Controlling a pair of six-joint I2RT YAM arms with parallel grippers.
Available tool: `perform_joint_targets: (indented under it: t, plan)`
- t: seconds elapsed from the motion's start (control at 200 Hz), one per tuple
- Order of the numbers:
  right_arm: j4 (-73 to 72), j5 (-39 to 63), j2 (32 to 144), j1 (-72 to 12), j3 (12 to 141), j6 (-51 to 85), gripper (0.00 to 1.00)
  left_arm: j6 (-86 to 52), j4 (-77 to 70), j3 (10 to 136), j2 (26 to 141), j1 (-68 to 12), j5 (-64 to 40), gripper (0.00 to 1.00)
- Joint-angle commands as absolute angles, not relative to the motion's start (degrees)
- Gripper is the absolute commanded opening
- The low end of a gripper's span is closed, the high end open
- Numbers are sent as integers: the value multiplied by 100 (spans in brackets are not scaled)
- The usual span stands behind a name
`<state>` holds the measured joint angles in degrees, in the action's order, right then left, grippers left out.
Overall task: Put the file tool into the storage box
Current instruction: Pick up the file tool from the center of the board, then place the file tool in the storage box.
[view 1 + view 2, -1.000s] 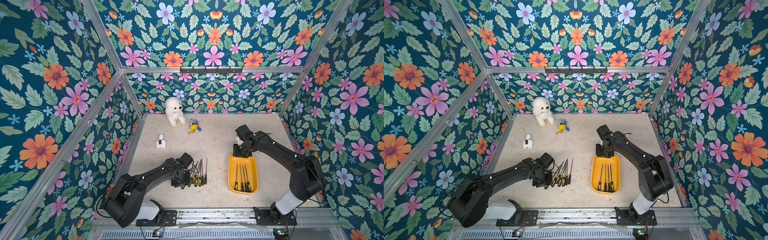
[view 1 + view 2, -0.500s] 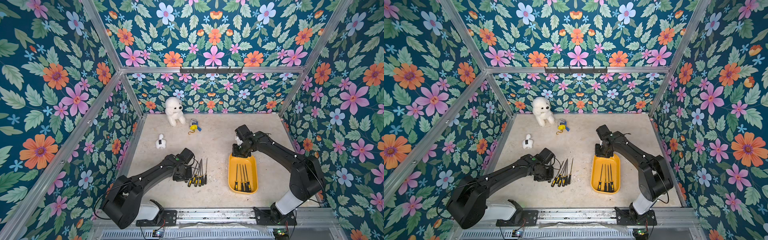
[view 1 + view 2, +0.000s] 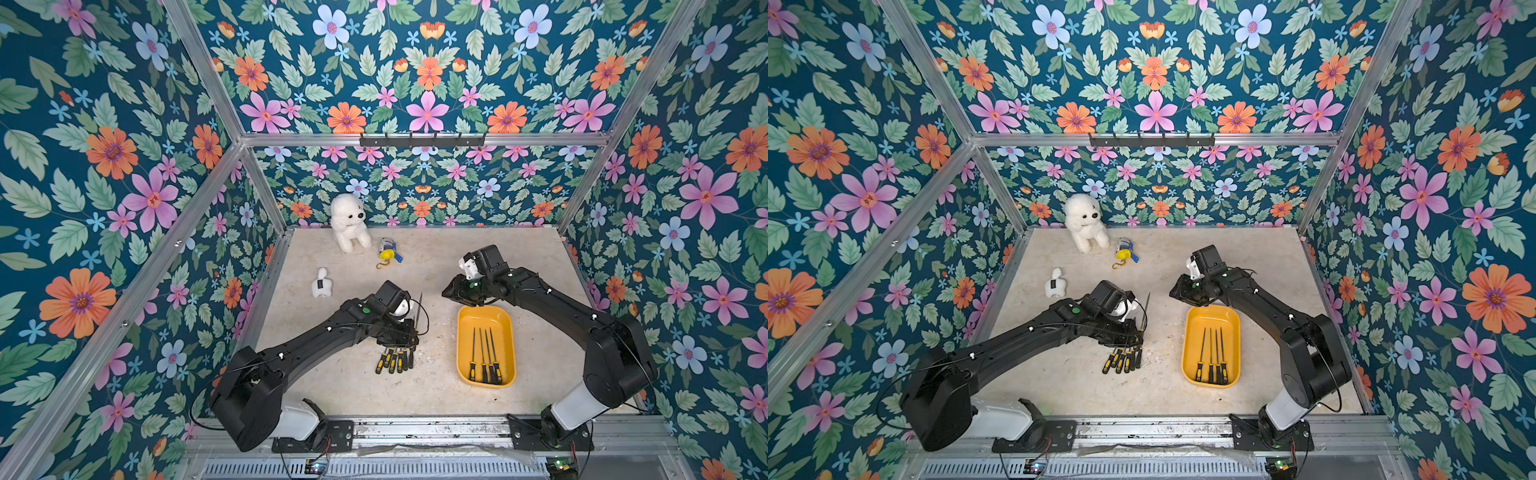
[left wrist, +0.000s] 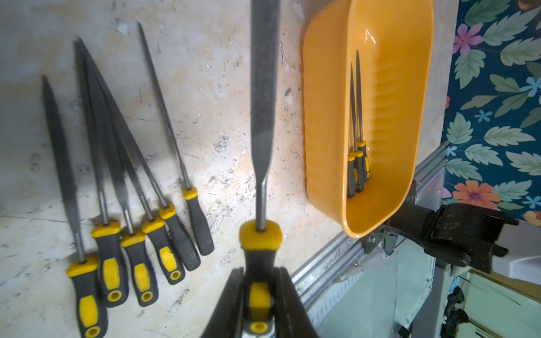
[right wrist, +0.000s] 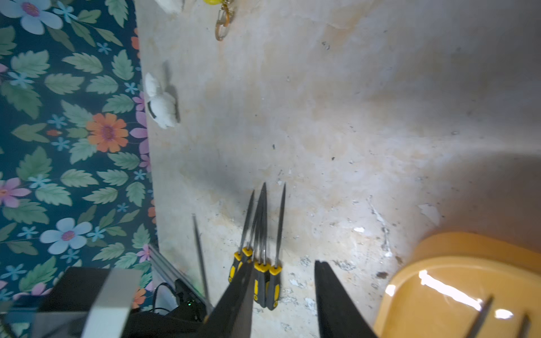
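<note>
My left gripper (image 4: 259,292) is shut on the black-and-yellow handle of a flat file tool (image 4: 263,117) and holds it off the table. In both top views its blade (image 3: 420,307) (image 3: 1147,305) sticks out past the left gripper (image 3: 409,332) (image 3: 1133,328). Several more files (image 3: 395,359) (image 3: 1123,359) (image 4: 131,234) lie in a row under it. The yellow-orange storage box (image 3: 485,316) (image 3: 1210,318) (image 4: 325,117) (image 5: 439,263) stands to the right with several files (image 3: 484,353) inside. My right gripper (image 3: 451,291) (image 3: 1177,291) (image 5: 285,263) hangs open and empty beyond the box's far end.
A white plush dog (image 3: 349,226) sits at the back wall, with a yellow and blue keychain toy (image 3: 387,251) beside it. A small white toy (image 3: 321,284) lies near the left wall. A metal rail (image 3: 415,428) borders the table's front edge.
My left gripper closed on one file's handle and raised it off the row, swinging right. My right gripper drew off the box's far rim, a little to the left.
</note>
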<state>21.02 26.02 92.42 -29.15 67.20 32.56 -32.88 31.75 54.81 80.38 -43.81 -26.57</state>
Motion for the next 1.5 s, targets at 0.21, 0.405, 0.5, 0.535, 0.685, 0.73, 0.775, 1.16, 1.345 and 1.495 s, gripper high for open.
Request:
perform_joint_targets:
  t: [0.21, 0.405, 0.5, 0.535, 0.685, 0.73, 0.775, 1.16, 1.345, 1.495]
  plan:
    - [1394, 3208, 9791, -3268, 6835, 3645, 39, -3322, 2956, 5547, 8160, -4524, -2802, 14]
    - [1339, 3138, 9967, -3375, 6862, 3708, 38, -3358, 2914, 5511, 8150, -4614, -2804, 14]
    - [1327, 3092, 10026, -3384, 6869, 3743, 33, -3366, 2883, 5476, 8114, -4632, -2846, 14]
    - [1349, 3101, 10054, -3384, 6891, 3742, 29, -3362, 2894, 5467, 8109, -4632, -2835, 14]
    - [1610, 3108, 10075, -3393, 6935, 3654, 1, -3381, 2919, 5449, 8073, -4629, -2797, 16]
    - [1754, 3050, 10023, -3393, 6935, 3601, 0, -3407, 2911, 5452, 8056, -4624, -2780, 22]
    - [1950, 2977, 9954, -3386, 6948, 3537, 0, -3434, 2908, 5461, 8016, -4623, -2729, 35]
    - [4687, 1532, 9174, -2148, 7339, 1949, 0, -3782, 2689, 4976, 7407, -4335, -2486, 84]
    - [4514, 1715, 9438, -2152, 7098, 1839, 0, -3771, 2698, 4983, 7531, -4329, -2361, 84]
    - [4239, 1659, 9760, -2286, 6898, 1890, 0, -3799, 2681, 4881, 7511, -4327, -2292, 84]
